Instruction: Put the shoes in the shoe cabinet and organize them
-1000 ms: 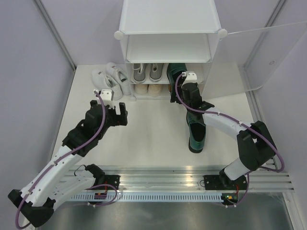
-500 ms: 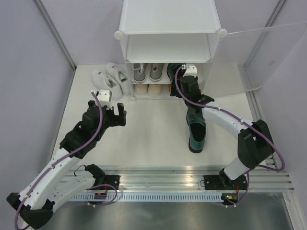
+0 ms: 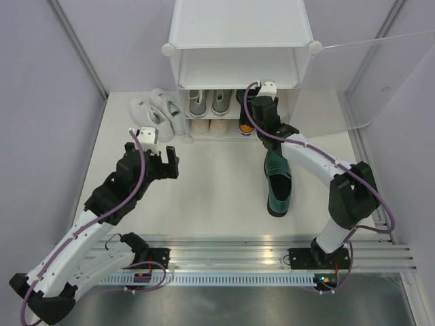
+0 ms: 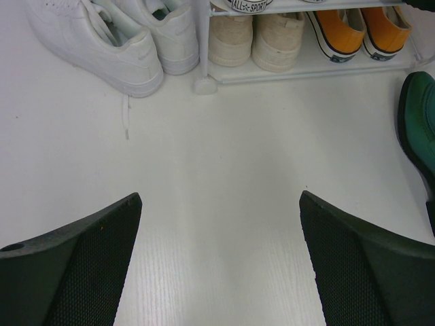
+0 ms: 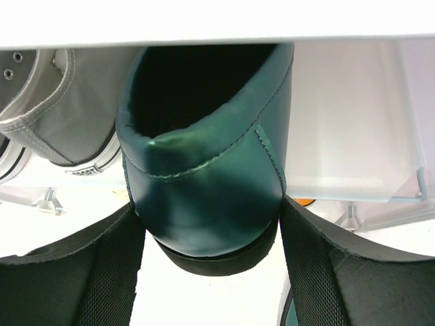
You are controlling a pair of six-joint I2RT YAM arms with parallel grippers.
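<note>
The white shoe cabinet point(image 3: 241, 51) stands at the back with its frosted door point(image 3: 380, 75) swung open to the right. My right gripper point(image 3: 256, 103) reaches into the middle shelf, shut on the heel of a glossy dark green shoe point(image 5: 204, 170); both pads touch its sides. Its mate point(image 3: 279, 187) lies on the table. Grey lace-ups point(image 3: 207, 102) share that shelf. A cream pair point(image 4: 255, 44) and an orange pair point(image 4: 360, 30) sit on the bottom shelf. White sneakers point(image 4: 115, 41) lie on the table left of the cabinet. My left gripper point(image 4: 221, 204) hovers open over bare table.
Lilac walls close in the table on the left, back and right. The open door point(image 3: 380, 75) juts out on the right side. A metal rail point(image 3: 258, 255) with both arm bases runs along the near edge.
My right gripper has pushed forward, carrying the green shoe from in front of the cabinet into the middle shelf. The left arm has barely moved.
</note>
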